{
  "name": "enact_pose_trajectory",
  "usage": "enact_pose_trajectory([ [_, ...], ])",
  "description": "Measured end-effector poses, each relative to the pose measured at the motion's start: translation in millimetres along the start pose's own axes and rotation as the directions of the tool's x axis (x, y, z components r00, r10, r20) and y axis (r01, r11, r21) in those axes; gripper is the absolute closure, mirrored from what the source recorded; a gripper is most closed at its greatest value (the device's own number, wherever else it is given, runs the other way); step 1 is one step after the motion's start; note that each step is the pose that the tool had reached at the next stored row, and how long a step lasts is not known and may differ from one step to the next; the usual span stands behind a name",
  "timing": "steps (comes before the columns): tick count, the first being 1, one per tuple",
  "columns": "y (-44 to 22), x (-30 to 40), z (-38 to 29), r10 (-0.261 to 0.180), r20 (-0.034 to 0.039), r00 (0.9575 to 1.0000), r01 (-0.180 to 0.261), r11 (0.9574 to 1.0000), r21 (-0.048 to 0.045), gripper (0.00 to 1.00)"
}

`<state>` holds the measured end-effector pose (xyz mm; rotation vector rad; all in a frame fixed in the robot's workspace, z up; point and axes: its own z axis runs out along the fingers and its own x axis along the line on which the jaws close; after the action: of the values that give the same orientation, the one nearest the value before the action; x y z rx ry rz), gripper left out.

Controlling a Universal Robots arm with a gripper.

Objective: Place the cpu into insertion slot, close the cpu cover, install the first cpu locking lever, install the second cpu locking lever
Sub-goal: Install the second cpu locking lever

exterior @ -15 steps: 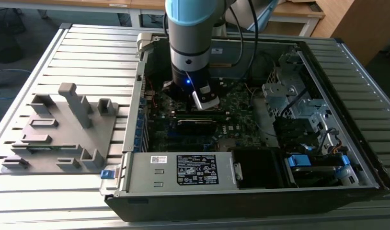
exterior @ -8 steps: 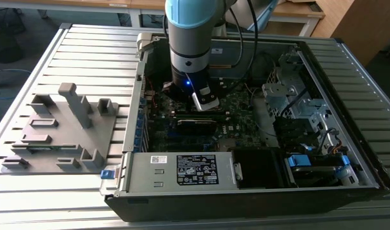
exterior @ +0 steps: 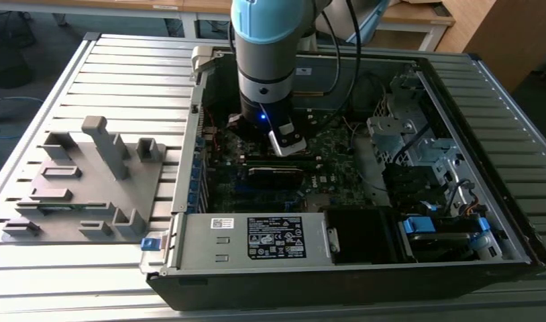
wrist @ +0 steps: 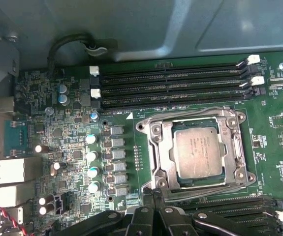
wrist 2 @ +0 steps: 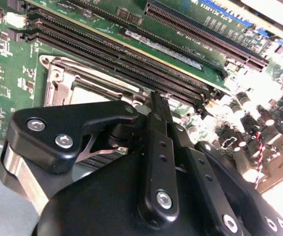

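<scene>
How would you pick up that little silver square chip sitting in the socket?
By two opposite edges, coming straight down from above. The chip lies flat and sunken, so only its top face is exposed. The metal frame seems to sit around its rim, so those edges look hard to reach while the frame is down.

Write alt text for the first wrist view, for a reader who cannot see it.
A green motherboard seen from above, with the cpu seated in its socket and the cpu cover, a silver metal frame, lying down around it. Long black memory slots run beside the socket, and the gripper, black, reaches in at the cover's edge.
</scene>
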<state>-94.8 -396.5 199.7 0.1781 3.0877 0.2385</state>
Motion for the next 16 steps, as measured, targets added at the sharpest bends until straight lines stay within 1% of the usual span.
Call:
enact_pose_trajectory([
  [6, -1.0, 1.1, 2.1, 0.000, -0.0008, 1.0000, 0.000, 1.0000, -0.0043, 0.90],
  [9, -1.2, 1.9, 2.8, 0.000, -0.0013, 1.0000, 0.000, 0.9999, -0.0118, 0.90],
  [11, -1.4, 2.4, 3.2, 0.001, -0.0017, 1.0000, -0.001, 0.9999, -0.0150, 0.90],
  [16, -2.9, 4.0, 5.2, 0.001, -0.0019, 1.0000, -0.001, 0.9999, -0.0173, 0.90],
])
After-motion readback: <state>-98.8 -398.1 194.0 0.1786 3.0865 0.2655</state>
